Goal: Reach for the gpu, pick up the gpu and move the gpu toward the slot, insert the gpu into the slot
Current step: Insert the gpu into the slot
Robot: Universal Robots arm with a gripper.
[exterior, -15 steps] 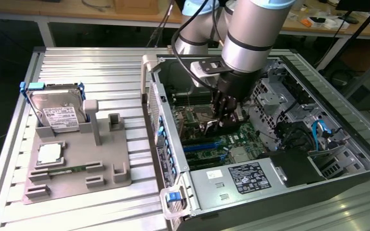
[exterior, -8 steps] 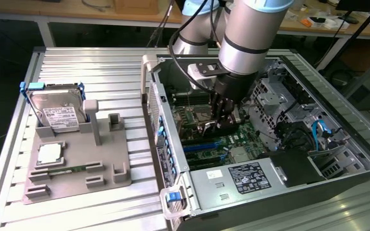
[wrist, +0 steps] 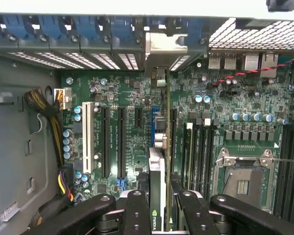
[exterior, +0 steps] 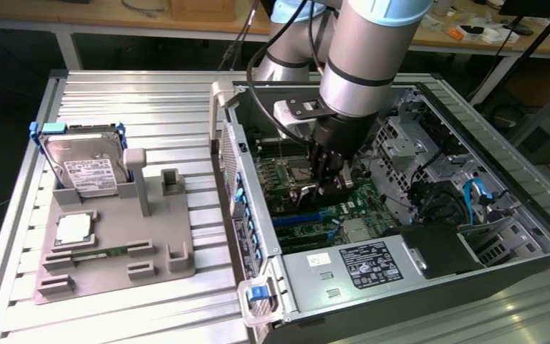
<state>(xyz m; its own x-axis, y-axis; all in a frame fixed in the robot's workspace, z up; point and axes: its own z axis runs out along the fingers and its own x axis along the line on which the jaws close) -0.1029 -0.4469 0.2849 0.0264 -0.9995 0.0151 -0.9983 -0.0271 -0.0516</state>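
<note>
Wrist view: the end effector (wrist: 159,208) is clamped on the gpu (wrist: 157,169), one finger on each flat face. The card is held edge-on to the camera, so it reads as a thin strip between the fingers.

1. Position of the gpu. The card stands upright over the motherboard (wrist: 130,88). It lies directly ahead of the end effector, in the grasp.
2. Long axis. The card runs straight away from the fingers toward the rear wall of the case. Its silvery end bracket (wrist: 162,48) meets the row of blue-latched expansion openings there. This axis is parallel to the black expansion connectors (wrist: 121,142) beside it.
3. Relation to the slot. The blue slot (wrist: 152,125) lies just beside the card's edge line and shares the same long axis. Judgement: the card is aligned with the slot along its length. Whether its lower edge is seated cannot be told, because the card hides the contact line.

Exterior view: the arm reaches down into the open computer case (exterior: 504,236), which lies on the worktop (exterior: 112,93). The end effector (exterior: 325,183) sits low over the board.
</note>
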